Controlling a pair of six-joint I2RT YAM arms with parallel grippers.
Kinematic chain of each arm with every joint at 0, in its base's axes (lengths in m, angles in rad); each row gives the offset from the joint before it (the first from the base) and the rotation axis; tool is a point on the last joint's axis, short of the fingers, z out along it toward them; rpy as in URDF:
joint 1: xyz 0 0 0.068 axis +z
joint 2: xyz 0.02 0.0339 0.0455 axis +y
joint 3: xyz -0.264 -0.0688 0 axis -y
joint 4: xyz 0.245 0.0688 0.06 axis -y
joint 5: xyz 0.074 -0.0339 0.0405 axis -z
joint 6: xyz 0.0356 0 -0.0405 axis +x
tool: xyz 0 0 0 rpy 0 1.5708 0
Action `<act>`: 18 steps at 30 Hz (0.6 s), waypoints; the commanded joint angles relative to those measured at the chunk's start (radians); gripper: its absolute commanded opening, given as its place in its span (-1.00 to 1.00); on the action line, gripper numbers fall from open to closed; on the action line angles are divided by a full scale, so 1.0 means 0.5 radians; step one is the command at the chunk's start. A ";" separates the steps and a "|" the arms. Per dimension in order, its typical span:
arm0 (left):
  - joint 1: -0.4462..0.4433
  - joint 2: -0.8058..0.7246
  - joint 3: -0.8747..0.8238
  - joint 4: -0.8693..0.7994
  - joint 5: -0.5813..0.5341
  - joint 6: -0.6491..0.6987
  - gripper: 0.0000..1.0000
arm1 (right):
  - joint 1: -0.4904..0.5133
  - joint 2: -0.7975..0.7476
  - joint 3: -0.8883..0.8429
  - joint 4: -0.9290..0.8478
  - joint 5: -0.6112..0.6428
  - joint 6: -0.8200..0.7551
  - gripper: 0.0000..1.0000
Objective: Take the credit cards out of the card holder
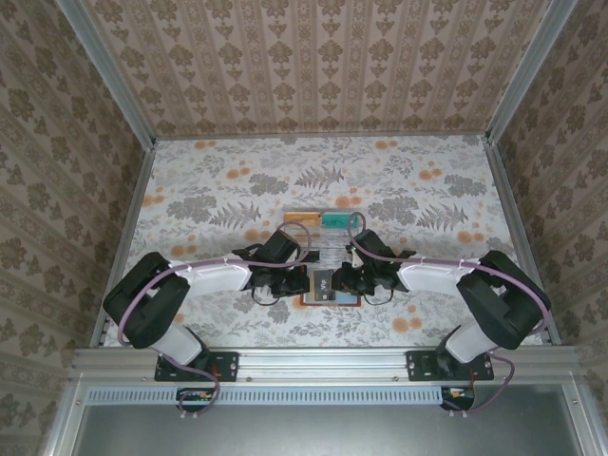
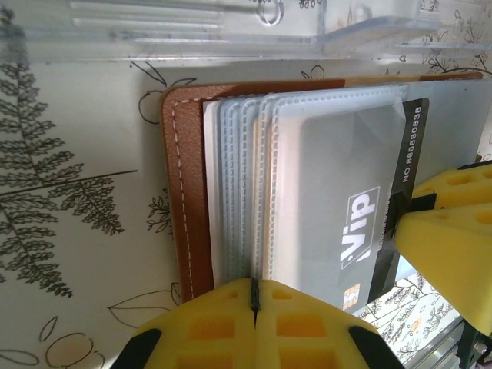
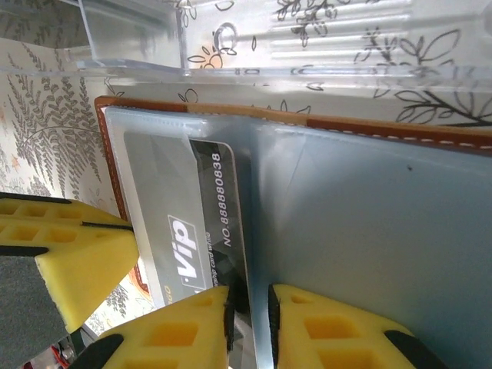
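The card holder (image 1: pixel 331 296) lay open at lower centre of the top view. The left gripper (image 2: pixel 254 307) was clamped tight on its clear sleeves. The right gripper (image 3: pixel 247 315), jaws narrow, had yet to pinch the black card (image 3: pixel 211 204), which had its long axis vertical in frame and stuck out of its sleeve.

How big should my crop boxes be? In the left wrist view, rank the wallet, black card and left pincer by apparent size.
1. wallet
2. black card
Unranked: left pincer, close to the lens and cut off below.
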 commanded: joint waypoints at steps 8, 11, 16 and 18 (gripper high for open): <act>-0.004 0.046 -0.027 -0.130 -0.054 -0.018 -1.00 | 0.002 0.097 -0.045 0.116 -0.063 0.069 -0.62; -0.004 0.042 -0.026 -0.135 -0.060 -0.018 -1.00 | 0.000 0.086 -0.053 0.094 -0.054 0.063 -0.92; -0.002 0.036 -0.035 -0.155 -0.079 -0.025 -1.00 | -0.016 0.042 -0.096 0.014 -0.012 0.047 -1.00; -0.001 0.033 -0.040 -0.156 -0.077 -0.027 -1.00 | -0.028 0.021 -0.115 -0.021 0.004 0.043 -1.00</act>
